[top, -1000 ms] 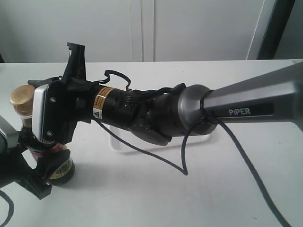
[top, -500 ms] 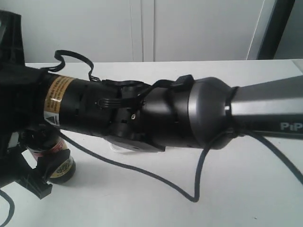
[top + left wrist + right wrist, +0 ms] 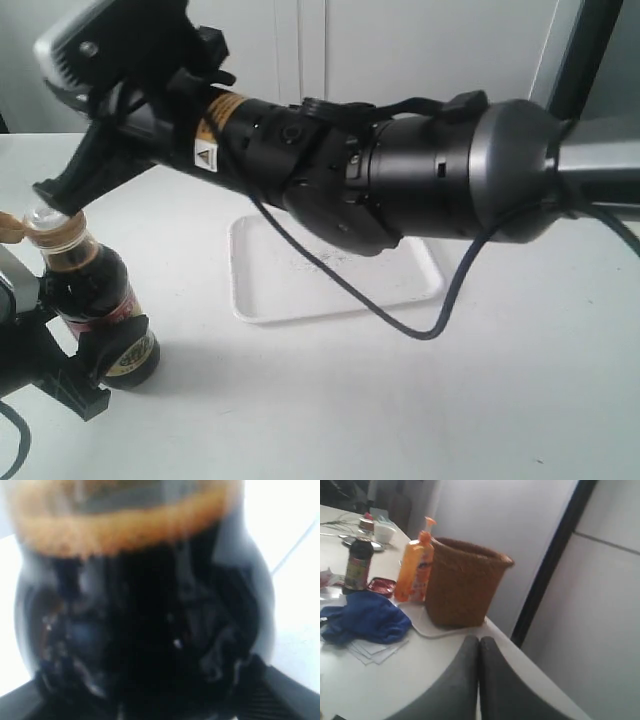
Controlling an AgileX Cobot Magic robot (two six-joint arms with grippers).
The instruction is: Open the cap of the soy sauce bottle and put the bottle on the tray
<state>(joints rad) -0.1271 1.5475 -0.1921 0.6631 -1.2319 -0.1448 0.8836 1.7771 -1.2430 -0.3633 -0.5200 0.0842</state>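
The soy sauce bottle [image 3: 92,292] stands upright on the white table at the left, dark liquid inside. Its golden-brown cap [image 3: 12,229] is hinged back to the left, and the white spout [image 3: 39,214] is bare. My left gripper [image 3: 88,372] is shut on the bottle's lower body. In the left wrist view the bottle [image 3: 145,630] fills the picture, blurred. My right gripper [image 3: 55,196] is shut and empty, its tip just above the spout; its two fingers [image 3: 470,652] press together. The white tray [image 3: 300,280] lies to the right of the bottle, partly behind the right arm.
The right arm [image 3: 400,170] spans the scene above the tray. The right wrist view looks off at another table with a brown woven basket [image 3: 462,582], an orange pump bottle [image 3: 415,570], a dark bottle [image 3: 356,565] and a blue cloth [image 3: 365,617].
The cap, closed on the bottle a second ago, now hangs flipped open. The right gripper has swung up and away from the bottle's top. The left gripper and bottle have not moved.
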